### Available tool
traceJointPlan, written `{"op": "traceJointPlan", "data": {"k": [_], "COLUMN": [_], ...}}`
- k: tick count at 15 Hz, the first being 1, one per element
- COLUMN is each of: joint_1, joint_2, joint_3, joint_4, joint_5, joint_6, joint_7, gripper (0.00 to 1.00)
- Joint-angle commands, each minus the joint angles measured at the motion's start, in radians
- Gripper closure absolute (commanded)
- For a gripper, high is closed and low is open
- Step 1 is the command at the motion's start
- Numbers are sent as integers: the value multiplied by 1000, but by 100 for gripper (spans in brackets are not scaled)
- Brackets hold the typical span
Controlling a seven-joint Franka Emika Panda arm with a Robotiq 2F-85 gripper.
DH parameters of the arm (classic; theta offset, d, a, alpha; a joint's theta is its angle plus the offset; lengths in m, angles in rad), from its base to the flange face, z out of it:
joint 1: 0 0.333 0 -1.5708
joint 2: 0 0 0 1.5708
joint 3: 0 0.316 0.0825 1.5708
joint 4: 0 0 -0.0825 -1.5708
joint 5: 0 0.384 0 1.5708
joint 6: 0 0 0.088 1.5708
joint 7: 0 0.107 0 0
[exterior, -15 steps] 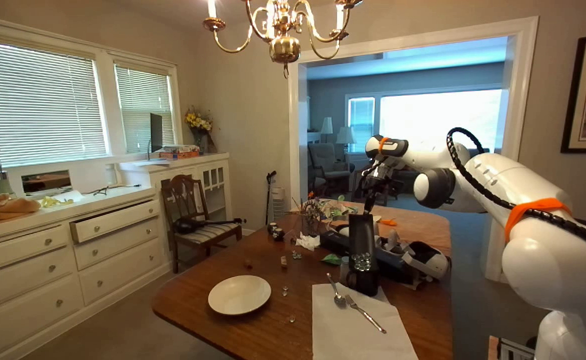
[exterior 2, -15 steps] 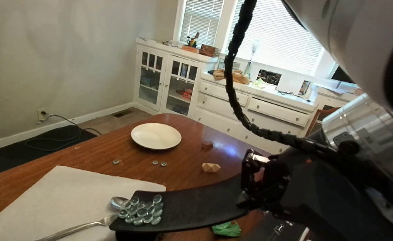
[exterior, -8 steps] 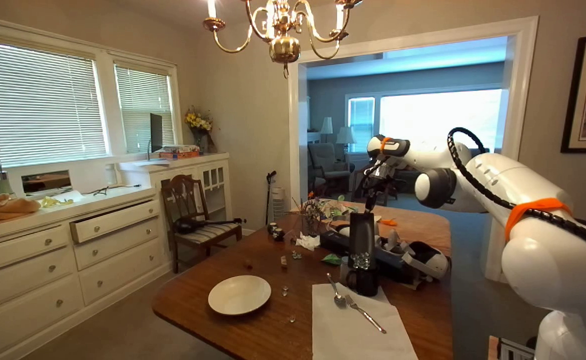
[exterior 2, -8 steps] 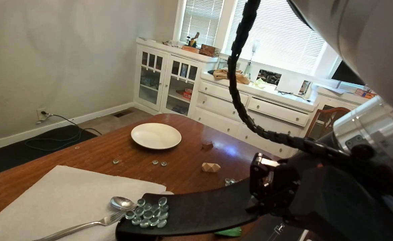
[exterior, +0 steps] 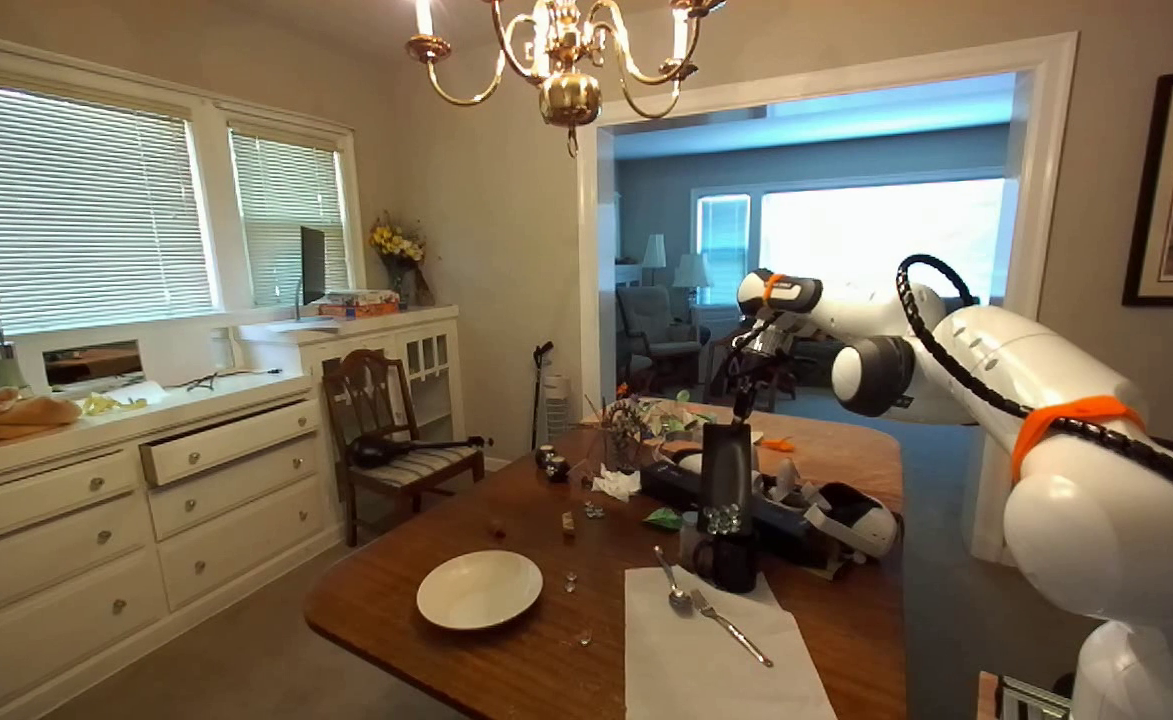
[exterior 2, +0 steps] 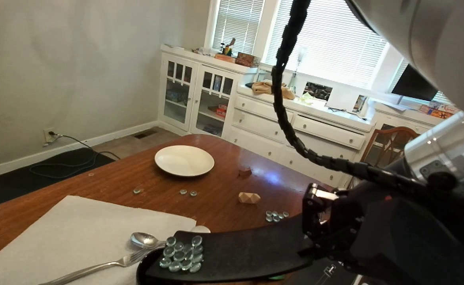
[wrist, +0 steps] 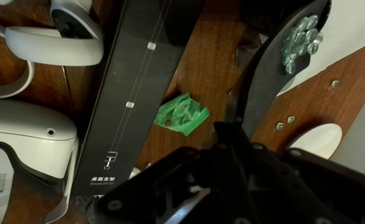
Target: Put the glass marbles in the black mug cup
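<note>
My gripper (wrist: 230,126) is shut on the near end of a long black curved scoop (exterior 2: 251,251), also seen in an exterior view (exterior: 726,465). A cluster of clear glass marbles (exterior 2: 182,255) lies on the scoop's far end; the cluster shows in the wrist view too (wrist: 300,40). That end is tilted down at the black mug (exterior: 731,565). The mug's rim (exterior 2: 141,267) shows past the scoop's tip; its inside is hidden. Loose marbles (exterior 2: 276,216) lie on the table, with a few more (exterior 2: 188,192) near the plate.
A white plate (exterior: 479,590), a spoon (exterior 2: 144,239) and fork (exterior 2: 127,259) on white paper (exterior 2: 77,233) are on the table. A long black box (wrist: 132,93), a white headset (exterior: 861,520) and a green wrapper (wrist: 182,115) lie beside the scoop. A wooden block (exterior 2: 249,198) stands near.
My gripper and the scoop have moved a little to the right in an exterior view. The scoop's tip has drawn back over the mug, showing more of its rim. The marbles stay on the scoop.
</note>
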Motion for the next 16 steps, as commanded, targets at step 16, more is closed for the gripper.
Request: {"op": "traceJointPlan", "data": {"k": [16], "joint_1": [42], "joint_2": [-55], "joint_3": [-42], "joint_4": [1], "joint_5": [-57], "joint_6": [58], "joint_7": [11], "gripper": [98]}}
